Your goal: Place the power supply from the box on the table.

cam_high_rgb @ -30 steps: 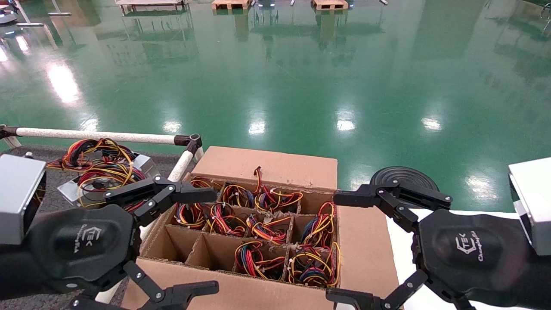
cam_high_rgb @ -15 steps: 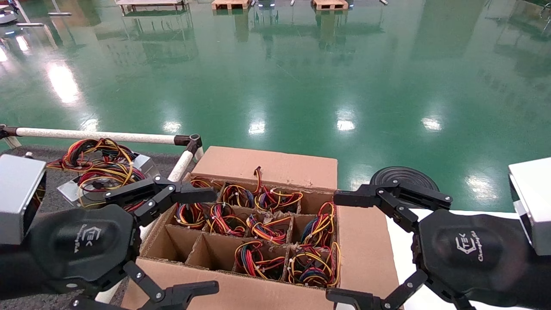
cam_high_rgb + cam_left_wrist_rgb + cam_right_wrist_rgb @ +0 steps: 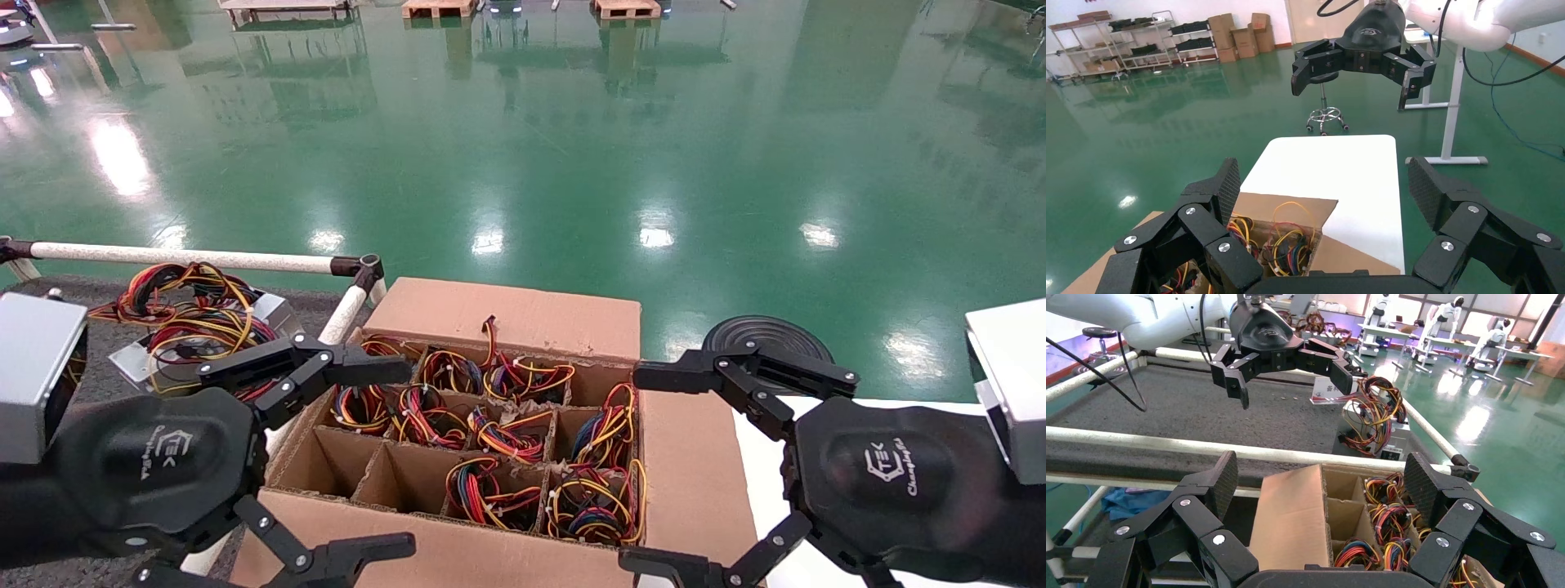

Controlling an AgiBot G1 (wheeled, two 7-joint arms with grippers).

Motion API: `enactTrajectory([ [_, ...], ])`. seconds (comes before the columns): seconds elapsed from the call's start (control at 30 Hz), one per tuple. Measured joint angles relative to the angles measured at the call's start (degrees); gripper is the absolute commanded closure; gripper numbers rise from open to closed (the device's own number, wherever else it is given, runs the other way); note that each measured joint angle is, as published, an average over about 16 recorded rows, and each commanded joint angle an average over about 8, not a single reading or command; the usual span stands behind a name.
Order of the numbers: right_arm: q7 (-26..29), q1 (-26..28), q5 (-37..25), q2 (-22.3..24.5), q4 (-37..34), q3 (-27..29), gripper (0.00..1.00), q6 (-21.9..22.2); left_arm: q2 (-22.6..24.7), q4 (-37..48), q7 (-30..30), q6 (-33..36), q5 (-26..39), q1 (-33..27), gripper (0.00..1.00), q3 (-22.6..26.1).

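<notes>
Head view: both arms raised above the box (image 3: 523, 523), neither yet committed to a pick.

Left gripper (image 3: 372, 457): fingers spread wide, nothing between them; held over the box's left edge, next to the white rail (image 3: 347, 314) of the table (image 3: 98, 388). Probably poised here because this side is nearest both the filled cells and the drop-off surface.

Right gripper (image 3: 654, 469): fingers likewise spread wide and empty; held over the box's right flap, above the edge of a white surface (image 3: 768, 482). Judged still for the moment, about to close.

Box: brown corrugated cardboard, flaps folded outward, inner dividers forming square cells. Two near-left cells and the far-right corner cell empty; remaining cells each filled with a tied wire bundle.

Power supply (image 3: 502, 490): still in the box, standing in a near-row cell just right of the empty ones; taken as a likely next pick, though any filled cell would serve. Metal body hidden below the divider; only the looped red, yellow, orange, blue and black wires visible on top. Wires likely to snag on neighbouring bundles during lifting.

Unloaded power supplies (image 3: 204, 322): silver-grey casings with loose wire bundles on top, lying on the dark speckled table beyond the left gripper, also visible in the right wrist view (image 3: 1370, 432). Task judged partly done, several units remaining.
</notes>
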Motion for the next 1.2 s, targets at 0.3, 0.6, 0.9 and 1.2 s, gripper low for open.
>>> enactTrajectory([
  [0.3, 0.0, 0.0, 0.0, 0.0, 0.0, 0.0, 1.0, 0.0, 0.0, 0.0, 0.0, 0.0, 0.0, 0.0, 0.0, 0.0],
  [0.6, 0.0, 0.0, 0.0, 0.0, 0.0, 0.0, 1.0, 0.0, 0.0, 0.0, 0.0, 0.0, 0.0, 0.0, 0.0, 0.0],
  [0.9, 0.0, 0.0, 0.0, 0.0, 0.0, 0.0, 1.0, 0.0, -0.01, 0.02, 0.0, -0.01, 0.01, 0.01, 0.0, 0.01],
  [1.2, 0.0, 0.0, 0.0, 0.0, 0.0, 0.0, 1.0, 0.0, -0.34, 0.17, -0.1, -0.12, 0.51, 0.22, 0.0, 0.28],
])
